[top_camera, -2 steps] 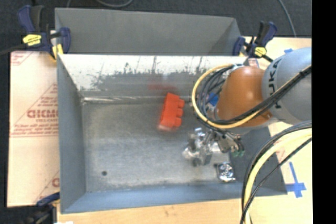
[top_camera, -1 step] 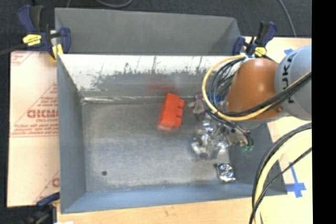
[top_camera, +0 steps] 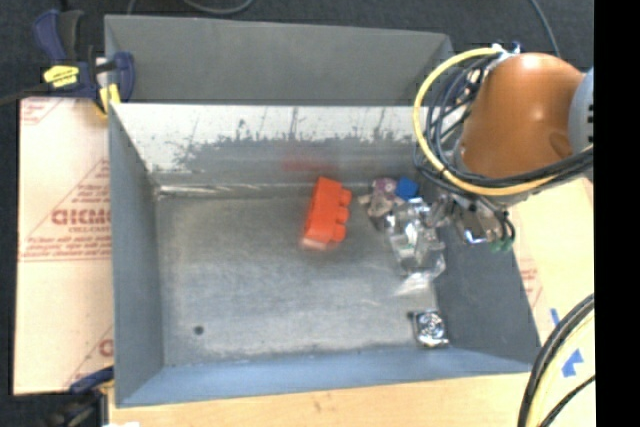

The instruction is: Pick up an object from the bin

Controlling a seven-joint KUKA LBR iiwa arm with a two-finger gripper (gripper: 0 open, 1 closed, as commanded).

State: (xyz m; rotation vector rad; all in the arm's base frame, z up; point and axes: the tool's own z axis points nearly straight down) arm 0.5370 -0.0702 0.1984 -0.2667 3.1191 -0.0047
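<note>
**Gripper low at the bin's right side, orange brick off to its left**

In the camera view the gripper [top_camera: 415, 240] is down inside the bin [top_camera: 135, 245], close to the right wall and about midway between the back and front walls. Its metal tip merges with the clutter around it, so I cannot tell whether it is parted, closed or clamped on anything.

The largest loose thing is an orange studded brick [top_camera: 326, 212]. It lies on the floor left of the gripper, near the back wall, with bare floor between the two. Just above and left of the gripper sit a small blue piece [top_camera: 406, 187] and a pale pinkish-grey piece [top_camera: 380, 193], side by side and very near the tip; whether either touches it cannot be told. A pale flat scrap [top_camera: 411, 286] lies just in front of the gripper. A small shiny metal piece [top_camera: 430, 327] sits in the front right corner.

By count: one orange brick, one blue piece, one pinkish-grey piece, one pale scrap, one shiny metal piece.

The left half and the front of the floor are bare, giving wide room there. The right side is tight: the orange cover [top_camera: 515, 115] and looped cables [top_camera: 432, 115] overhang the right rim.
</note>
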